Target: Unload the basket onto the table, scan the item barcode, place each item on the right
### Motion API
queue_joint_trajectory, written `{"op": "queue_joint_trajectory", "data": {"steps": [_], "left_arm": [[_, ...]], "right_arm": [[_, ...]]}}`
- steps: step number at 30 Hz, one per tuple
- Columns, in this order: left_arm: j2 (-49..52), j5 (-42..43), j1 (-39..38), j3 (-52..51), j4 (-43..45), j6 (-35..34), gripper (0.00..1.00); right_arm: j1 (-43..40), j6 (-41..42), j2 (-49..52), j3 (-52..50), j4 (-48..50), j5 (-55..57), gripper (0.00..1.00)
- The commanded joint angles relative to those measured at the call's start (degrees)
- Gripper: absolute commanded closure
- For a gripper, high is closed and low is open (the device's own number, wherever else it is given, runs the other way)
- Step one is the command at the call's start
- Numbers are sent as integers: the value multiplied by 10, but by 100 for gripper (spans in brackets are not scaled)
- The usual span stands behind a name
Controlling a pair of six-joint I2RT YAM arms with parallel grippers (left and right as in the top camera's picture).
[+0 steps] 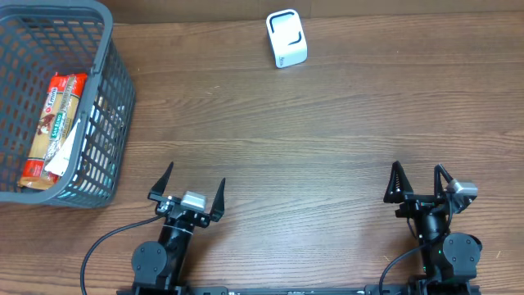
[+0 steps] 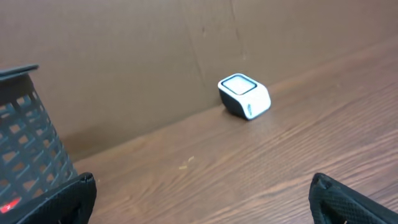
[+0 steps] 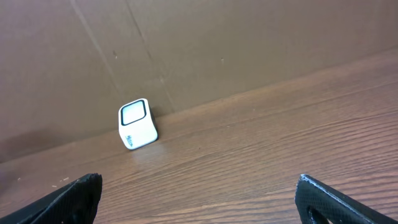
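Note:
The item, a red and tan packet (image 1: 54, 129), lies inside the grey basket (image 1: 114, 123) at the left edge of the table. A small white barcode scanner (image 1: 286, 38) (image 2: 244, 96) (image 3: 137, 124) stands at the far side, near the brown wall. My left gripper (image 1: 193, 187) (image 2: 202, 190) is open near the front edge, right of the basket, with nothing between its fingers. Over at the front right, my right gripper (image 1: 416, 182) (image 3: 198, 190) is also open and empty.
A brown cardboard wall (image 3: 236, 50) runs along the far edge behind the scanner. The basket's corner (image 2: 31, 143) shows at the left of the left wrist view. Bare wooden tabletop (image 1: 311, 139) lies between the grippers and the scanner.

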Motion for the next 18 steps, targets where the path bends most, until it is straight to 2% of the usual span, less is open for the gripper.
{"op": "queue_joint_trajectory", "data": {"steps": [1, 5, 10, 14, 18], "left_arm": [[-1, -12, 0, 48, 1, -33, 0], [44, -50, 0, 128, -28, -33, 0], [174, -74, 1, 279, -86, -12, 0], [338, -92, 4, 471, -196, 20, 0], [501, -80, 43, 682, -335, 23, 0]], "right_arm": [[3, -2, -7, -6, 4, 3, 0], [3, -2, -7, -6, 4, 3, 0], [3, -2, -7, -6, 4, 3, 0], [3, -2, -7, -6, 4, 3, 0], [3, -2, -7, -6, 4, 3, 0]]}}
